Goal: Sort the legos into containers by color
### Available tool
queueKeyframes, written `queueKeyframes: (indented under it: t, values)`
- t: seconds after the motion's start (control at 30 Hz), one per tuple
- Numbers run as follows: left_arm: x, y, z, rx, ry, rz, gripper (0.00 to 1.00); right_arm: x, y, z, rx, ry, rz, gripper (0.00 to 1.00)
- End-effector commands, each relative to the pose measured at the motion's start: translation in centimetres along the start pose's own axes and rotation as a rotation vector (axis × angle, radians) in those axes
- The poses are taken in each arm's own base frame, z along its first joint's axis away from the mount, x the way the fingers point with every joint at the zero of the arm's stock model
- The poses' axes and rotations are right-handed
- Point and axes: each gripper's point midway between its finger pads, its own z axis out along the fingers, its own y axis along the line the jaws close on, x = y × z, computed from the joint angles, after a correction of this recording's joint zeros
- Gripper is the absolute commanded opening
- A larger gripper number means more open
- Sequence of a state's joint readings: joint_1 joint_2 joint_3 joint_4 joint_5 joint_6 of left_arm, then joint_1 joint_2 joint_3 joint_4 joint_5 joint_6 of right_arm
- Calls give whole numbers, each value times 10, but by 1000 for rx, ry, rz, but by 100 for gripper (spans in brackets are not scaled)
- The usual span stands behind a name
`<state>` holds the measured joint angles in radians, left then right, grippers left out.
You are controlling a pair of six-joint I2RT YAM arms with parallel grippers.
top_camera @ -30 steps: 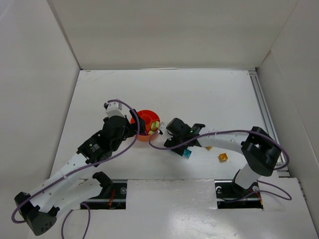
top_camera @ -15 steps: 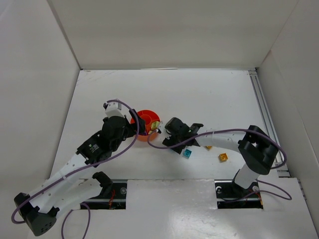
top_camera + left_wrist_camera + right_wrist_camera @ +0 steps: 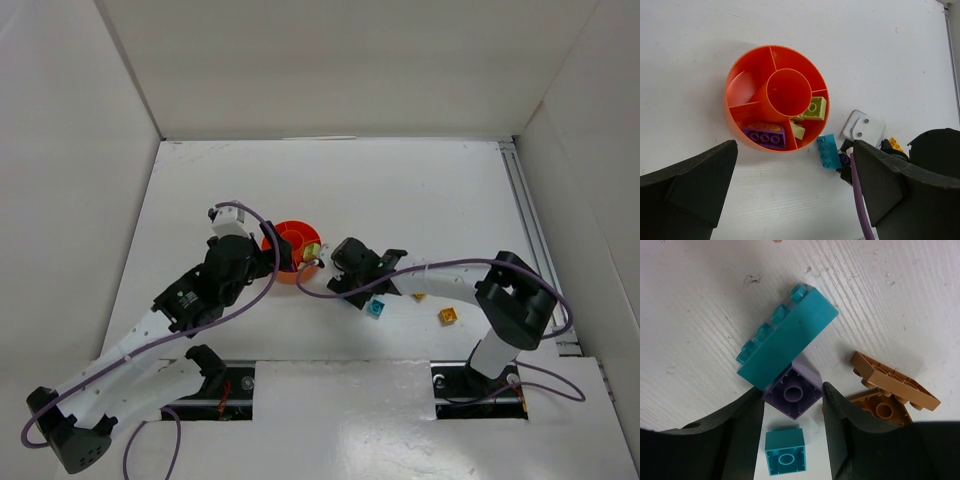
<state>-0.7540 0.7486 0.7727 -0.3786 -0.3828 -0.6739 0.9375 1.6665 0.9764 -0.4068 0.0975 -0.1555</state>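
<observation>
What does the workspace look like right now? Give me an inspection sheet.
Surface: white table, scuffed.
Job's things: orange dish holds a long purple brick and pale yellow-green bricks in adjacent wedges; loose: long teal brick, small purple brick, teal cube, brown bricks, orange-yellow brick.
Clutter: nothing seen.
Grippers: left gripper open above the dish; right gripper flanks the small purple brick, grip unclear.
Cables: purple cable along each arm.
Surroundings: white walls, rail on the right.

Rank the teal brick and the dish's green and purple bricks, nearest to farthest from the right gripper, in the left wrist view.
1. The teal brick, on the table beside the right gripper.
2. The green brick, in the right wedge of the dish.
3. The purple brick, in its lower-left wedge.
</observation>
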Motion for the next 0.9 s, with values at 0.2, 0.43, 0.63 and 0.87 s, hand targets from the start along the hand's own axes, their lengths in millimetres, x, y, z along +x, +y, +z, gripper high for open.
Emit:
queueKeyframes:
  t: [0.2, 0.43, 0.63, 0.87]
  values:
    - [-15, 3, -8, -26, -51, -55, 100, -19, -11, -50, 58, -110, 86, 24]
    - [-17, 34, -14, -199, -93, -171, 100, -101, 5, -105, 2, -412, -68, 24]
    - [-20, 56, -20, -298, -131, -254, 100, -181, 26, -119, -10, -602, -329, 24]
    - [-19, 68, -5, -373, -120, -254, 100, -225, 47, -105, -57, -681, -595, 25]
